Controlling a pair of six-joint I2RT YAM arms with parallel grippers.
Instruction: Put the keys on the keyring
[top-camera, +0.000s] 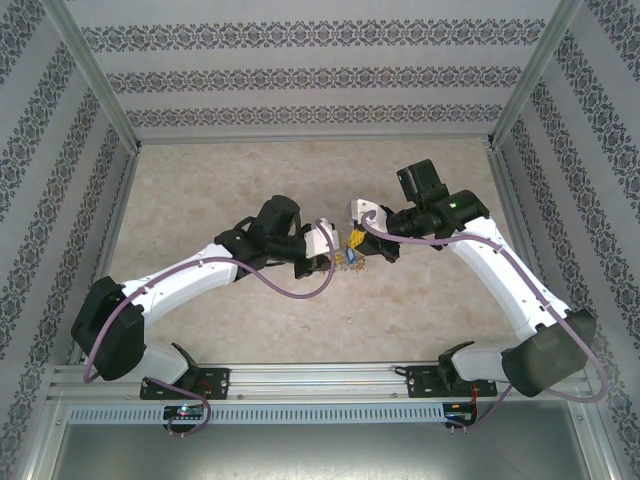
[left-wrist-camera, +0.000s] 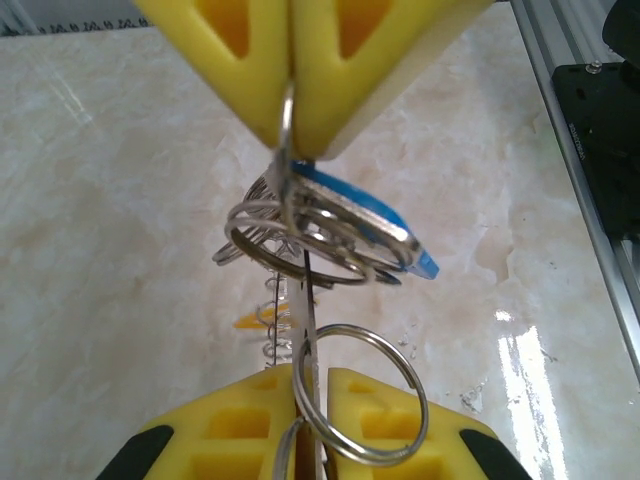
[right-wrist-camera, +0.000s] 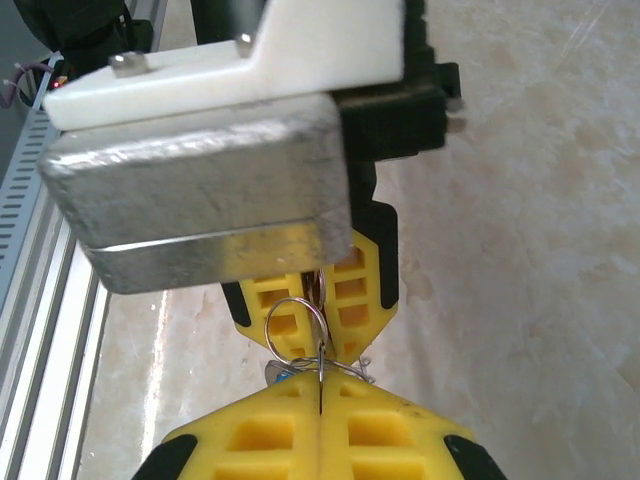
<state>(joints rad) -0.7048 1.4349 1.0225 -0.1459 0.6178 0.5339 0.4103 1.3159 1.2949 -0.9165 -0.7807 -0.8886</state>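
Both grippers meet above the middle of the table and hold the keyring (left-wrist-camera: 300, 245) between them, a grey metal ring with many small wire loops. My left gripper (left-wrist-camera: 310, 372) is shut on the ring's lower edge, and one wire loop (left-wrist-camera: 372, 400) lies over its yellow fingers. My right gripper (left-wrist-camera: 292, 140) is shut on the ring's upper edge. A blue key (left-wrist-camera: 420, 260) hangs among the loops. A yellow key head (left-wrist-camera: 252, 321) shows lower down behind them. In the right wrist view my right gripper (right-wrist-camera: 320, 390) pinches the ring opposite the left gripper (right-wrist-camera: 322, 300).
The marble tabletop (top-camera: 200, 190) lies below the hanging keyring. An aluminium rail (left-wrist-camera: 565, 120) and a black arm base (left-wrist-camera: 610, 130) run along the near edge. Patterned walls (top-camera: 300, 80) enclose the back and sides. The left wrist's metal block (right-wrist-camera: 200, 200) sits close before the right camera.
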